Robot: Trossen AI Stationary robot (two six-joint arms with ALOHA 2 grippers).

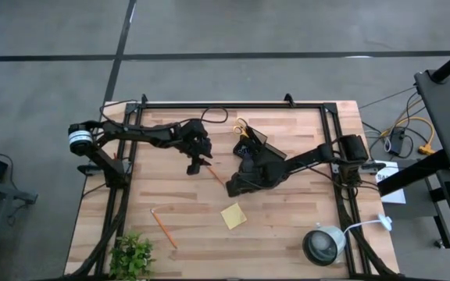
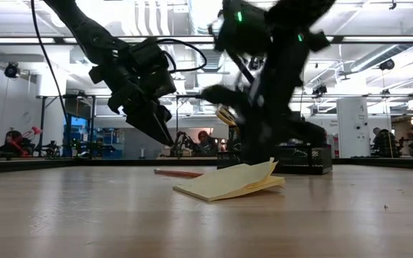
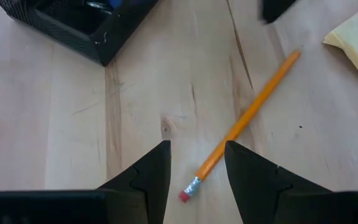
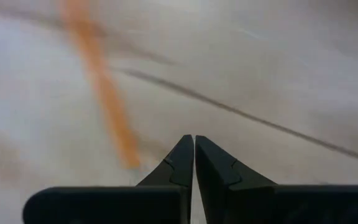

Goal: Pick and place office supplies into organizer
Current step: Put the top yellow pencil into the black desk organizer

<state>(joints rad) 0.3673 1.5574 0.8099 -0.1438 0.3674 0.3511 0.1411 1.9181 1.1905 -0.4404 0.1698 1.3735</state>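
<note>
- My left gripper (image 3: 196, 163) hangs just over the table (image 1: 287, 226) with its jaws parted, holding nothing; the eraser end of a pencil (image 3: 247, 118) lies between my fingertips (image 3: 154, 168).
- That pencil runs slantwise across pale wood planks marked with dark grain lines and a small knot.
- My right gripper (image 4: 194, 149) is low over the same boards, jaws pressed together and empty, with the pencil (image 4: 101, 87) showing as an orange blur just beside the tips.
- From above, my two grippers are near each other at mid-table, left one (image 1: 194, 165) and right one (image 1: 233, 186), the pencil between them.
- The sticky pad (image 1: 233, 215) lies flat on the wood a little nearer the front edge, its top sheets curling up in the low view.
- A second pencil (image 1: 162, 228) lies well apart toward the front left, near the plant (image 1: 131, 256) at the corner.
- The lamp (image 1: 323, 245) stands at the front right corner.
- The organizer (image 1: 253, 145) sits toward the back of the table beside my right arm, with yellow scissors (image 1: 242, 127) standing in it.
- A dark frame edges the table, which stands on a grey floor with dark seams.
- Beyond the table the low view shows a bright workshop: white ceiling beams, pipes, racks, other benches, and people (image 2: 208, 141) seated far off.
</note>
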